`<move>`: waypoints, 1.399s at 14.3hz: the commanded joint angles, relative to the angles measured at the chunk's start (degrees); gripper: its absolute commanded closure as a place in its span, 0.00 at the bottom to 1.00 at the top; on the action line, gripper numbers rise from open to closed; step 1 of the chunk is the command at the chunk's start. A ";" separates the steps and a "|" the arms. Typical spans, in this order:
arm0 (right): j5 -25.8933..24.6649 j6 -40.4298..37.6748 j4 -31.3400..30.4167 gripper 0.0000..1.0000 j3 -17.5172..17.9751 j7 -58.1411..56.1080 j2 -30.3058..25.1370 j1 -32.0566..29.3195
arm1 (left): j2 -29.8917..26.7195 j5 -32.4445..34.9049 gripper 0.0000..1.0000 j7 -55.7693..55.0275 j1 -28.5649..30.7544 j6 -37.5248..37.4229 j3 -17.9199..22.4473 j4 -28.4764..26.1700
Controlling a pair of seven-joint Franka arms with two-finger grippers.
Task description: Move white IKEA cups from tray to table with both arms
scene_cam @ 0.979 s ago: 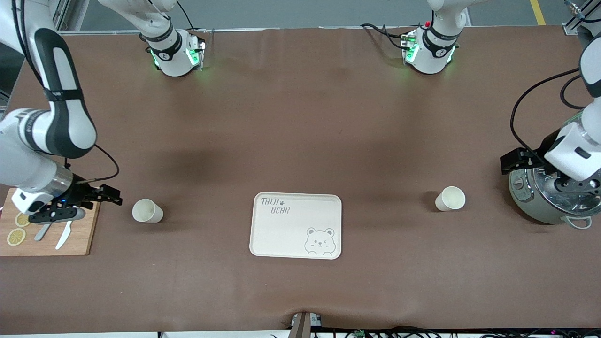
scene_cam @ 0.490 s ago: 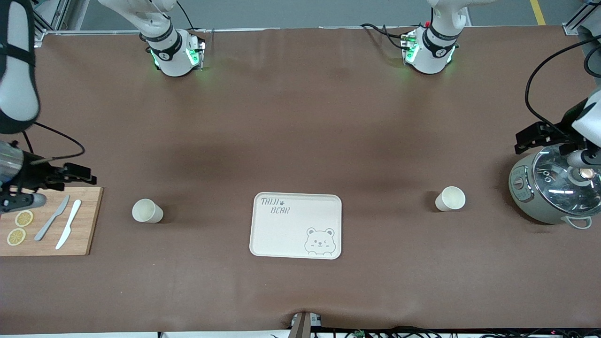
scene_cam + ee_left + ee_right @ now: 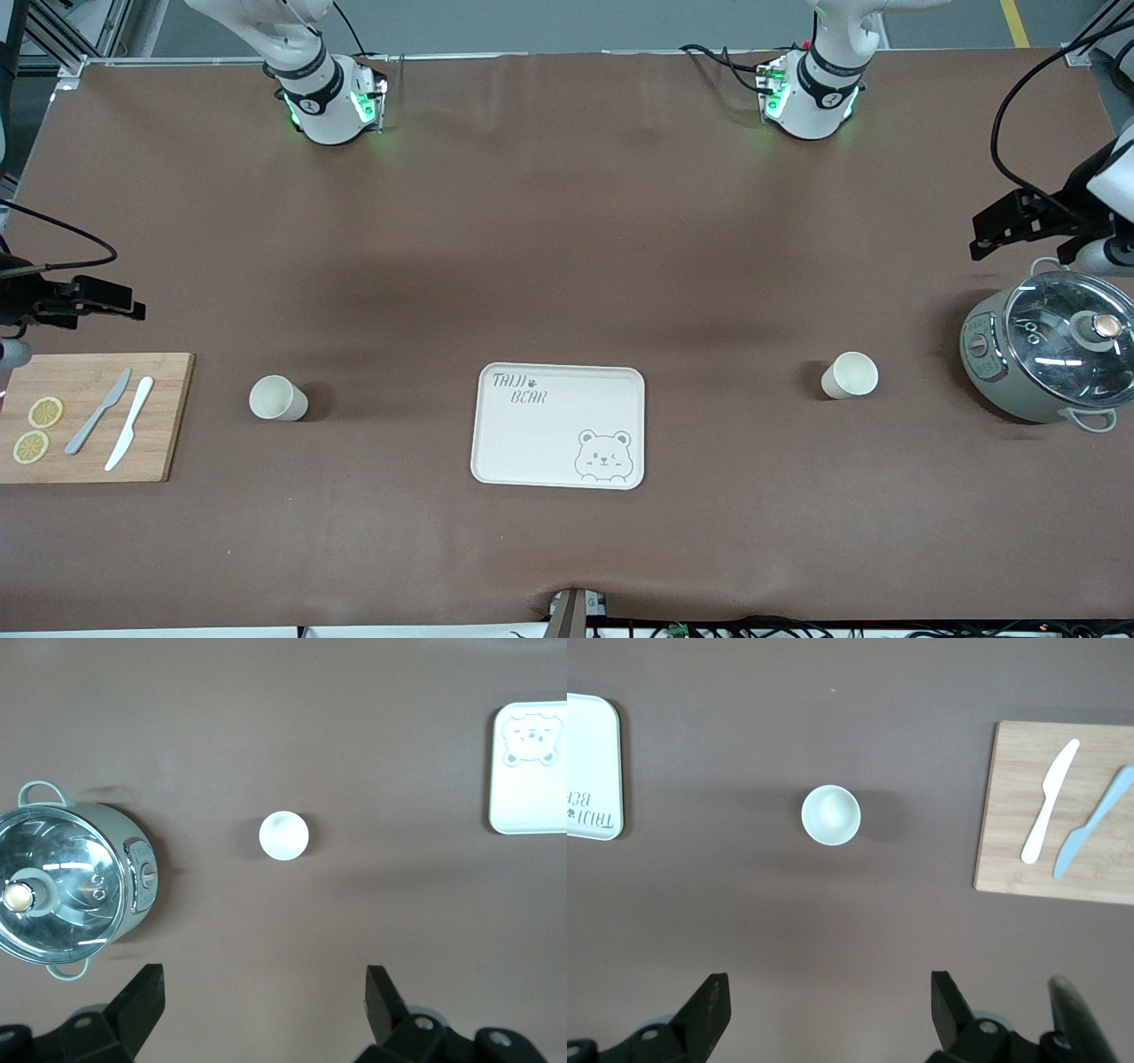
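Both cups (image 3: 278, 398) (image 3: 850, 375) stand on the table (image 3: 567, 221) beside the empty tray (image 3: 558, 425), and the left gripper (image 3: 264, 997) and right gripper (image 3: 824, 1008), fingers wide and holding nothing, could knock one over if they dip.

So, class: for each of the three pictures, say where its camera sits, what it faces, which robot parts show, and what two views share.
Front view: high across the table, facing both bases; tray midway between two cups.
Left wrist view: on the left arm, looking straight down; left gripper open, over bare table near a cup and the pot.
Right wrist view: on the right arm, looking down; right gripper open, near the other cup and the cutting board.
Shared: both wrist views catch the tray's edge.
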 commanded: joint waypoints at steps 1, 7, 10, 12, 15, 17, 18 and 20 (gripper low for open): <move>-1.19 -2.61 0.12 0.00 0.48 1.75 -2.72 0.06 | -1.50 -1.03 0.00 1.37 -2.27 -1.39 1.39 0.08; -1.37 -3.59 0.03 0.00 0.57 3.51 -3.87 0.50 | -1.50 -0.94 0.00 1.10 -2.45 -2.45 1.48 0.08; -1.63 -3.06 0.03 0.00 0.40 3.51 -3.70 0.41 | -2.55 -0.51 0.00 1.19 -2.63 -2.45 1.13 0.08; -1.72 -3.06 0.03 0.00 0.40 3.51 -3.61 0.41 | -2.55 -0.50 0.00 1.28 -2.54 -2.45 1.13 0.08; -2.42 -2.97 0.03 0.00 0.40 3.51 -3.70 0.50 | -2.55 -0.86 0.00 0.75 -2.54 -2.45 1.13 0.08; -3.13 -2.97 0.03 0.00 0.48 3.51 -3.61 0.67 | -2.64 -1.03 0.00 0.23 -2.62 -2.45 1.22 0.08; -3.13 -2.97 0.03 0.00 0.48 3.51 -3.61 0.68 | -2.64 -1.12 0.00 0.14 -2.63 -2.45 1.22 0.08; -3.22 -2.97 0.03 0.00 0.48 3.51 -3.70 0.76 | -2.81 -1.21 0.00 -2.31 -2.63 -2.45 1.13 0.08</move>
